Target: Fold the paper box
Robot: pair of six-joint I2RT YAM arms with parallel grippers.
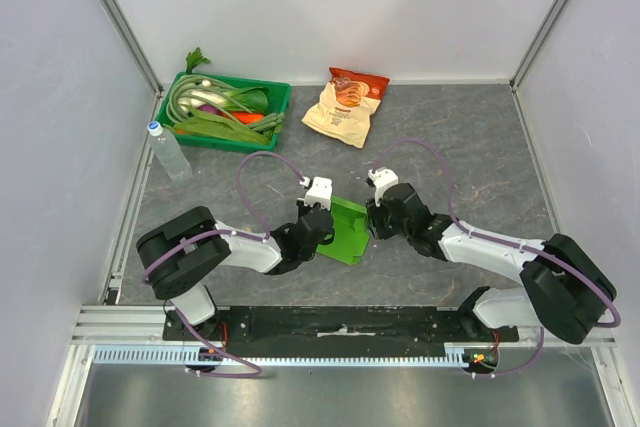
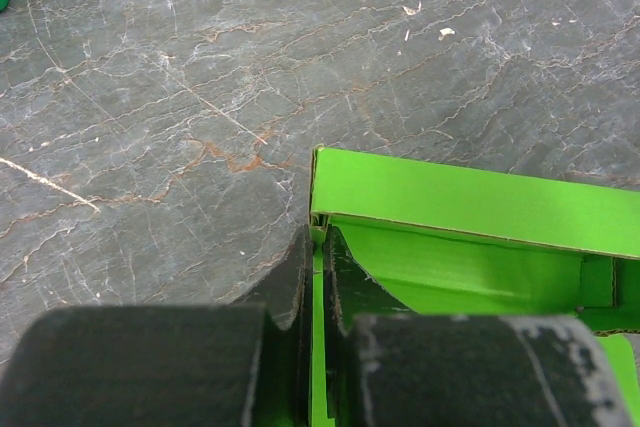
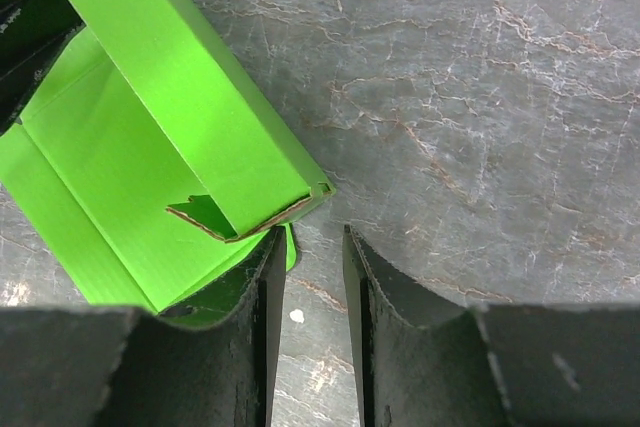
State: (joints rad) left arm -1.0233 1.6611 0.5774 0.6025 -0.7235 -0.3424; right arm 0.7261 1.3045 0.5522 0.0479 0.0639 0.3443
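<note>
Left gripper (image 2: 317,267) pinches the paper box (image 2: 460,197) edge; right gripper (image 3: 313,247), jaws apart beside its corner, should push squarely along the crease.

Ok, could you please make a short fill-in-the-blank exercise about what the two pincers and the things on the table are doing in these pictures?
1. The left pincer is shut on a thin wall of the paper box, whose colour is ___.
2. The right pincer stands open and holds ___.
3. In the top view, the snack bag lies to the ___ of the vegetable tray.
Missing words: green; nothing; right.
</note>
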